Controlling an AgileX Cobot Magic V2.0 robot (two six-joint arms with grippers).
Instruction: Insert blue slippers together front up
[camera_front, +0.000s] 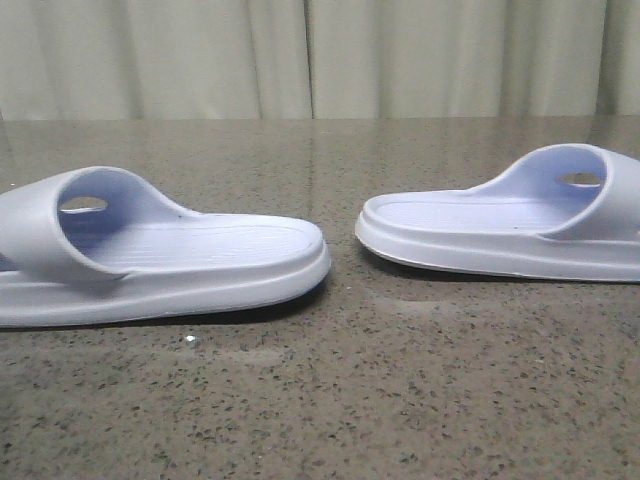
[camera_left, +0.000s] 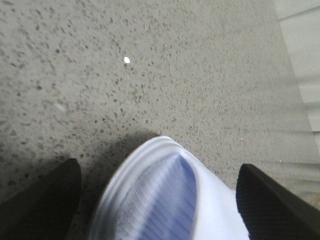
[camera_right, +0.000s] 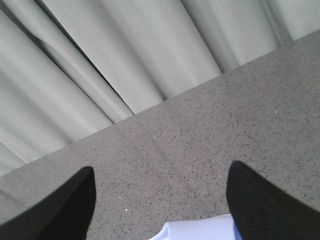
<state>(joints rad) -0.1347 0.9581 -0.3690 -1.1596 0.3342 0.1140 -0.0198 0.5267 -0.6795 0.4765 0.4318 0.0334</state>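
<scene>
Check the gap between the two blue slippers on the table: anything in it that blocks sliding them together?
Nothing visible does. In the front view the left slipper and right slipper lie heel to heel with only bare speckled tabletop between them. A tiny white speck lies in front of the left slipper, outside the gap.

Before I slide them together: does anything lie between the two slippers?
No. In the front view, only bare speckled table separates the left slipper from the right slipper.
</scene>
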